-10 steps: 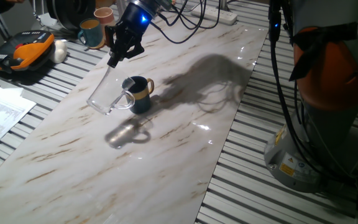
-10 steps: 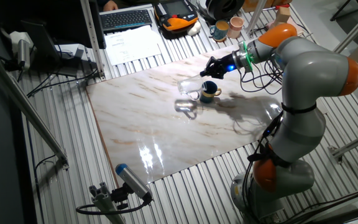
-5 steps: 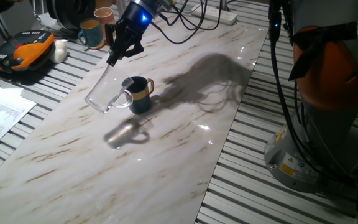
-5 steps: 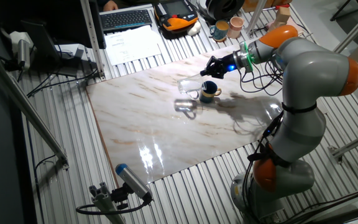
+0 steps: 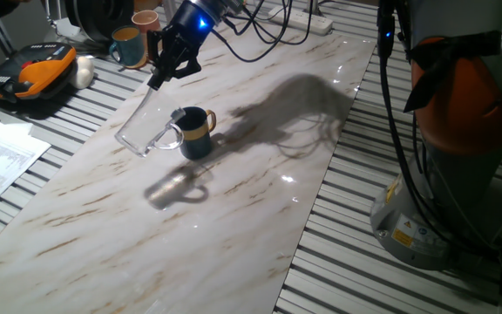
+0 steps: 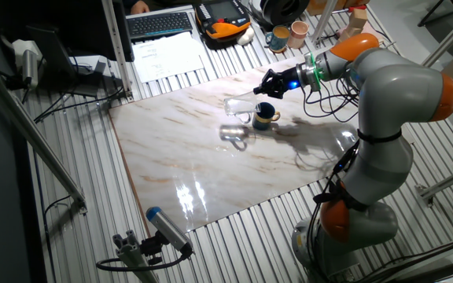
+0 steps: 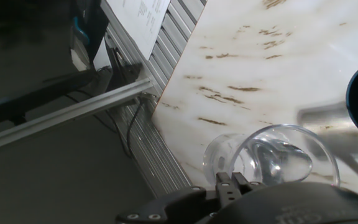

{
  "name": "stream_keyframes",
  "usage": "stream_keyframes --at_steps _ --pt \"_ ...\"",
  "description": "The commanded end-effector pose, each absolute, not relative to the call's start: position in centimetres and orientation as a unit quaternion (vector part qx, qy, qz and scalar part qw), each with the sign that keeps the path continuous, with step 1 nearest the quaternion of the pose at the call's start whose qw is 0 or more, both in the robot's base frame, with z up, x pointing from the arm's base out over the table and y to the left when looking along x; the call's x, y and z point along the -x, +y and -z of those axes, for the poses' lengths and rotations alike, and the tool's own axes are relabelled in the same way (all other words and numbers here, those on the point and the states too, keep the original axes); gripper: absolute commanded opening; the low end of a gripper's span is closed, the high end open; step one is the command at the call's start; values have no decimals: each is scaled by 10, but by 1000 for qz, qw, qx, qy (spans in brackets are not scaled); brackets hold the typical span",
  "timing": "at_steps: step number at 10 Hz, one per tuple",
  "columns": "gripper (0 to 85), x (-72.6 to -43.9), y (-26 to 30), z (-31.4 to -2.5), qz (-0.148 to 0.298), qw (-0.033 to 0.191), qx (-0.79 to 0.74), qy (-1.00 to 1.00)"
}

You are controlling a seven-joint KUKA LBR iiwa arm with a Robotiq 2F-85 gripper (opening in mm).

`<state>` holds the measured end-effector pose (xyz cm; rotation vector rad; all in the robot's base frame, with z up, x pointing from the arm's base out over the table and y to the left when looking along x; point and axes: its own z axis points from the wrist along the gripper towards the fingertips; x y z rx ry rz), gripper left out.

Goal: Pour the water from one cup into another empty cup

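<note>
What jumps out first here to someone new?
The glass mug, held tilted in mid-air by the pincer, which grips it at its upper end, above the middle of the marble table. Right beside it stands the dark mug, its yellow handle facing away from the glass. Then the big grey and orange arm at the table's edge.

clear glass mug (image 5: 146, 126), navy mug (image 5: 197, 133) with tan handle, brown-veined white marble table (image 5: 234, 209)
</note>
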<state>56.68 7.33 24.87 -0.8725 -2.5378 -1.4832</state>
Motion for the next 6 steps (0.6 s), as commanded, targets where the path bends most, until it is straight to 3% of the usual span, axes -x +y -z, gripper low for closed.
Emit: stream_keyframes --at_steps 1,6 --pt "0 -567 73 -249 484 37 284 -827" --pt "0 -568 73 -248 485 38 283 -827"
